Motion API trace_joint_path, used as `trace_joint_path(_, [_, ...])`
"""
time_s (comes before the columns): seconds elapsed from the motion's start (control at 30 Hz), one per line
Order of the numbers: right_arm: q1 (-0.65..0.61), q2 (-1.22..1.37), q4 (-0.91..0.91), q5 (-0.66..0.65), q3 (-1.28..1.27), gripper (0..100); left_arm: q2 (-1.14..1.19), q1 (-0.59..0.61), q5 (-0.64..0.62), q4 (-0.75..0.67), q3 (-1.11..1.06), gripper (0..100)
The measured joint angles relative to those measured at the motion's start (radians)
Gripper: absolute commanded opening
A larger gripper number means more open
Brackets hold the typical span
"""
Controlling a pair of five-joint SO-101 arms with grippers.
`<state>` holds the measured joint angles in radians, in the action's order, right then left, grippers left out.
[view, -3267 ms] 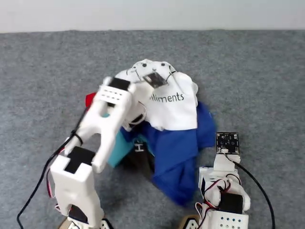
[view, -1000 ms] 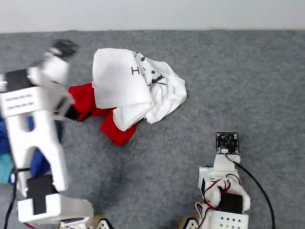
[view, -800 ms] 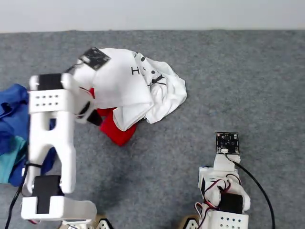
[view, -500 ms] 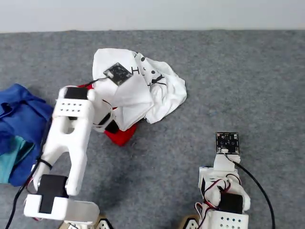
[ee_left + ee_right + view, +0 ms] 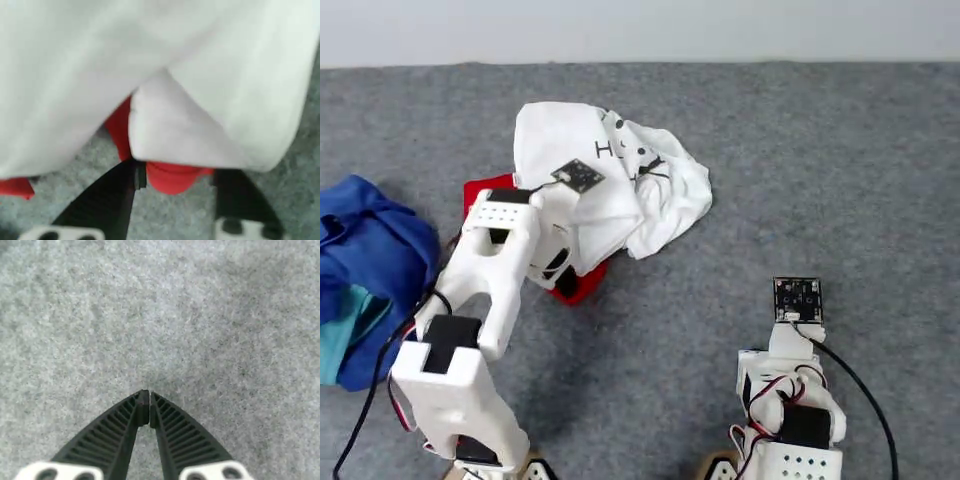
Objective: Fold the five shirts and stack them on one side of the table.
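The left gripper (image 5: 177,175) is open, with one black finger (image 5: 107,200) on each side of a bump of the red shirt (image 5: 170,179). The white shirts (image 5: 165,75) lie on top of the red shirt and hang over it, so most of the red is hidden. One fingertip is right at a white corner. In the high view the white shirts make a crumpled heap in the upper middle of the frame. Red pokes out at the heap's left edge and at its lower left edge. Farther out, at the far left of the frame, the blue shirt (image 5: 370,250) is bunched up with a bit of teal shirt (image 5: 335,340) beside it, well apart from the white heap. All of it rests on the gray table (image 5: 840,180). The left arm (image 5: 480,300) goes up from the lower left of the frame and bends down over the heap's lower left side, covering part of it. The right arm (image 5: 790,400) is folded up in the lower right. The right gripper (image 5: 146,410) is closed, tips touching, just over the gray table.
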<state>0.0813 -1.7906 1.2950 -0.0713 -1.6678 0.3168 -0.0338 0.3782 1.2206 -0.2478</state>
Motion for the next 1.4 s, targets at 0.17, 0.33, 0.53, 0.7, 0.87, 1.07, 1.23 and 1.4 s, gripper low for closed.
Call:
trace_joint_path(0.17, [0.000, 0.000, 0.000, 0.000, 0.000, 0.9, -0.008, 0.009, -0.006, 0.044, 0.058, 1])
trace_joint_path(0.33, [0.000, 0.000, 0.000, 0.000, 0.000, 0.9, -0.189, 0.060, -0.011, 0.120, 0.149, 1])
trace_joint_path(0.53, [0.000, 0.000, 0.000, 0.000, 0.000, 0.9, -0.545, 0.103, -0.014, 0.124, 0.245, 1])
trace_joint_path(0.7, [0.000, 0.000, 0.000, 0.000, 0.000, 0.9, -0.799, 0.160, -0.014, 0.006, 0.262, 1])
trace_joint_path(0.87, [0.000, 0.000, 0.000, 0.000, 0.000, 0.9, -0.987, 0.282, -0.014, -0.164, 0.262, 1])
trace_joint_path(1.07, [0.000, 0.000, 0.000, 0.000, 0.000, 0.9, -1.046, 0.554, -0.014, -0.399, 0.262, 1])
trace_joint_path(1.23, [0.000, 0.000, 0.000, 0.000, 0.000, 0.9, -0.970, 0.752, -0.014, -0.445, 0.264, 1])
trace_joint_path(1.4, [0.000, 0.000, 0.000, 0.000, 0.000, 0.9, -0.847, 0.855, 0.092, -0.445, 0.173, 4])
